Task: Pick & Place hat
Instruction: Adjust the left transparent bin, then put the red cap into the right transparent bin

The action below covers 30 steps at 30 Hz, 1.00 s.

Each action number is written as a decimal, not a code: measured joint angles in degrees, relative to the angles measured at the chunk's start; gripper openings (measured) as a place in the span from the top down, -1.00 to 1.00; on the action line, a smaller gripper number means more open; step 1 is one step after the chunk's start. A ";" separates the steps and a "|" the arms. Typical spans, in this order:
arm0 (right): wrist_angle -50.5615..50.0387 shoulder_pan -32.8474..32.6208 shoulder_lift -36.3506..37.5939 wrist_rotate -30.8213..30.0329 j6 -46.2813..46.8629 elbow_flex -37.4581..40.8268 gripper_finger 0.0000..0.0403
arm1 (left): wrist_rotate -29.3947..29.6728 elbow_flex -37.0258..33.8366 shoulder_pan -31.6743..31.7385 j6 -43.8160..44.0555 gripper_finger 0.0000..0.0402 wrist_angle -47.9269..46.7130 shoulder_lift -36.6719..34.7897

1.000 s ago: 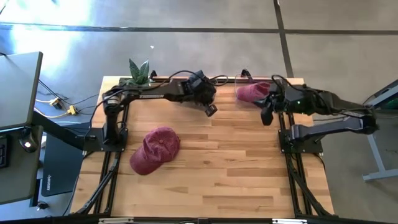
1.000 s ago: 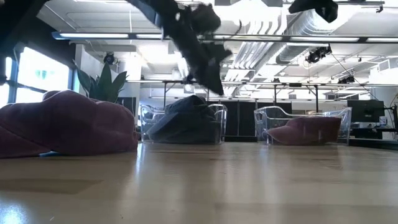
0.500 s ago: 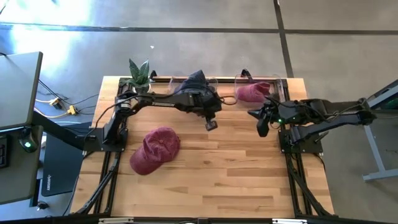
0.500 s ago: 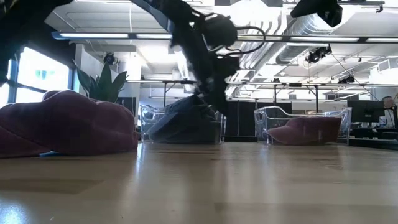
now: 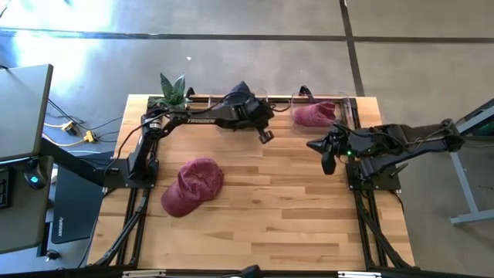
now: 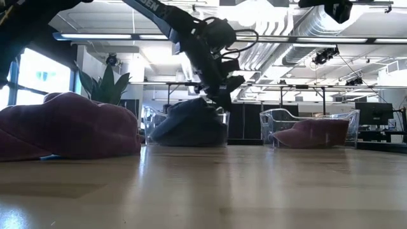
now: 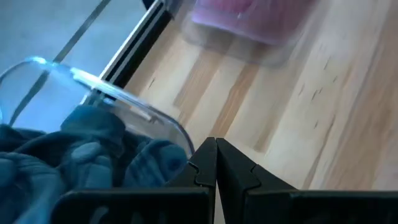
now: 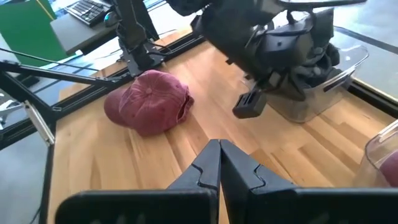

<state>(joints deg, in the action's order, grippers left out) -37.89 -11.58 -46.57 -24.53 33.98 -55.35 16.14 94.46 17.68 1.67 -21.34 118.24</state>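
Left gripper (image 5: 265, 137) above dark hat (image 5: 241, 93)

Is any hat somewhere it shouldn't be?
One maroon hat lies loose on the table, while the dark hat and another maroon hat sit in clear bins at the back. Nothing looks spilled or broken.

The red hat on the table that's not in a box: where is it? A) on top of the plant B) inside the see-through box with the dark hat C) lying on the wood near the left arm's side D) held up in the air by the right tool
C: the red hat lies loose on the bare wooden table, on the left arm's side, with no tool touching it.
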 joint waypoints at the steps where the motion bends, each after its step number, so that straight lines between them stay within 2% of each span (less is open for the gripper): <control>1: 0.02 -0.22 0.00 0.00 0.20 0.00 1.00 | -0.63 0.01 0.24 0.07 1.00 0.50 0.00; 4: 0.02 -0.83 0.00 -0.55 0.24 0.00 1.00 | -3.44 0.19 0.65 0.28 1.00 -0.07 -0.35; 8: 0.00 -1.00 0.00 -2.00 -1.04 0.00 1.00 | -5.10 4.70 -1.16 4.57 1.00 -9.55 -2.45; 15: -0.54 -0.98 0.00 -5.42 -5.50 -0.01 1.00 | -5.19 17.52 -10.63 6.10 1.00 -35.99 -4.87; 18: -1.05 -0.98 -0.01 -6.37 -7.73 -0.02 1.00 | -10.48 20.88 -13.78 6.21 1.00 -50.61 -4.91; 20: -1.76 -0.98 0.00 -7.11 -8.83 -0.04 1.00 | -14.51 19.99 -15.74 7.50 1.00 -58.99 -5.01; 24: -3.61 -0.95 0.00 -8.95 -9.55 -0.04 1.00 | -16.17 14.39 -18.81 12.66 0.99 -67.59 -4.86; 27: -4.36 -0.95 0.00 -9.71 -9.12 -0.05 1.00 | -18.31 8.70 -18.76 15.27 0.92 -68.67 -7.01; 30: -5.27 -0.95 0.00 -9.68 -9.04 -0.07 1.00 | -22.49 1.69 -17.82 18.01 0.76 -68.80 -10.52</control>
<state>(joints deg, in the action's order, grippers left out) -43.16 -12.53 -46.57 -34.22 24.94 -55.42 -6.35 96.15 -0.14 19.68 -90.13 107.71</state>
